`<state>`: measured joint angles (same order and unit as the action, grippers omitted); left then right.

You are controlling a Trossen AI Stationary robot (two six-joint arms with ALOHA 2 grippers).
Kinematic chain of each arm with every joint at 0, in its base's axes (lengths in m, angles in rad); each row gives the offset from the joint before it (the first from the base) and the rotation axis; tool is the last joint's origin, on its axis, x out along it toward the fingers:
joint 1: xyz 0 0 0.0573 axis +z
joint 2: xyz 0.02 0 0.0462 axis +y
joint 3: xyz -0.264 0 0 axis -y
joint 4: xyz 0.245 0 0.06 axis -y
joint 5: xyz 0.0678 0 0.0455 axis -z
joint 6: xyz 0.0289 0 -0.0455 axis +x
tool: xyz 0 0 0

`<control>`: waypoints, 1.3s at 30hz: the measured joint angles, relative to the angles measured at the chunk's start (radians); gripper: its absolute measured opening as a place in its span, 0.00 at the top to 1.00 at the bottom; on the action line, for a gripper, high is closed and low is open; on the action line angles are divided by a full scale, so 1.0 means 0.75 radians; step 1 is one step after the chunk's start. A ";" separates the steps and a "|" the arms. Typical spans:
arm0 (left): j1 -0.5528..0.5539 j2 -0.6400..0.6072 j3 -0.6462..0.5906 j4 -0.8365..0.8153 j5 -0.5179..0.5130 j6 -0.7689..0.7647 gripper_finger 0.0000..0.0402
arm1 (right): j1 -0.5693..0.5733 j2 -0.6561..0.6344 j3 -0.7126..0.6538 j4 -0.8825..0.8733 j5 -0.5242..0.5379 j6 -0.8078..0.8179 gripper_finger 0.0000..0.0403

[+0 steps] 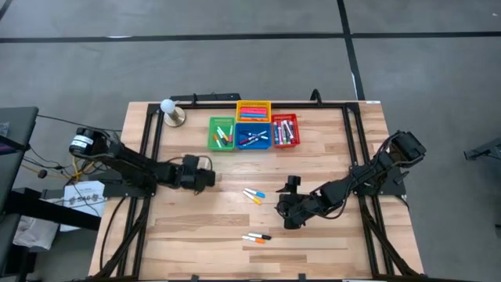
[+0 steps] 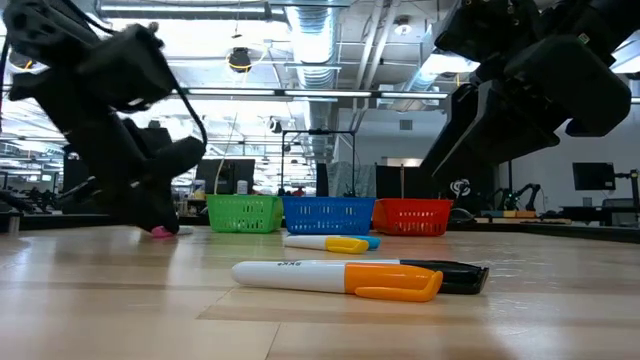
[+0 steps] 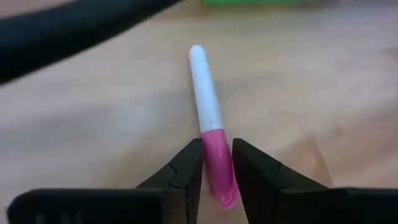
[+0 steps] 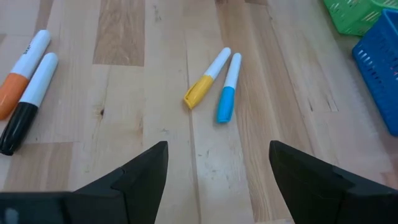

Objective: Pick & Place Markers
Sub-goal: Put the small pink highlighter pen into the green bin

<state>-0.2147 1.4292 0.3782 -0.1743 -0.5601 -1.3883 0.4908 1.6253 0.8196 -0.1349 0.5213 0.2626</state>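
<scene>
Wooden surface (image 1: 203,235) is lying under an industrial ceiling; left end effector (image 3: 217,163) is pinching pink-capped marker (image 3: 210,124), seen by its wrist; right end effector (image 4: 217,165) is hovering spread.

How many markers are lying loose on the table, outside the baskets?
5. Yellow-capped marker and blue-capped marker lie mid-table; orange-capped marker and black-capped marker lie nearer the front edge; the left gripper grips the pink-capped marker.
</scene>
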 joint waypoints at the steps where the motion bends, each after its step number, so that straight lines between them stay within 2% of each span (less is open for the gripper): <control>1: -0.042 0.000 -0.001 0.002 -0.003 -0.030 0.78 | 0.000 0.000 0.000 0.000 0.000 0.000 0.33; 7: -0.280 0.005 -0.006 0.046 -0.065 -0.196 0.87 | 0.000 0.000 0.000 0.000 -0.002 0.010 0.33; 12: -0.412 0.009 -0.010 0.142 -0.162 -0.225 0.89 | 0.000 0.000 0.000 0.001 -0.003 0.016 0.33; 17: -0.440 0.008 -0.009 0.203 -0.257 -0.223 0.85 | 0.000 0.000 0.000 0.001 -0.003 0.026 0.33; 22: -0.424 0.006 -0.007 0.265 -0.390 -0.211 0.87 | 0.000 0.000 0.000 0.004 -0.002 0.027 0.33; 26: -0.351 0.005 -0.006 0.389 -0.509 -0.090 0.88 | 0.000 0.000 -0.001 0.022 -0.001 0.027 0.33; 30: -0.193 0.004 -0.006 0.606 -0.529 0.168 0.86 | -0.004 0.000 -0.001 0.032 -0.001 0.026 0.33; 32: -0.093 0.003 -0.005 0.738 -0.487 0.328 0.86 | -0.007 0.000 -0.001 0.038 -0.001 0.026 0.33; 35: 0.070 0.003 -0.001 0.933 -0.348 0.542 0.87 | -0.012 0.000 -0.001 0.050 -0.001 0.025 0.33; 39: 0.265 0.002 0.050 0.982 -0.189 0.677 0.87 | -0.012 0.000 -0.001 0.051 -0.001 0.025 0.33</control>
<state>-0.0163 1.4307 0.4157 0.5622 -0.7015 -0.8804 0.4820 1.6253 0.8192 -0.0967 0.5209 0.2813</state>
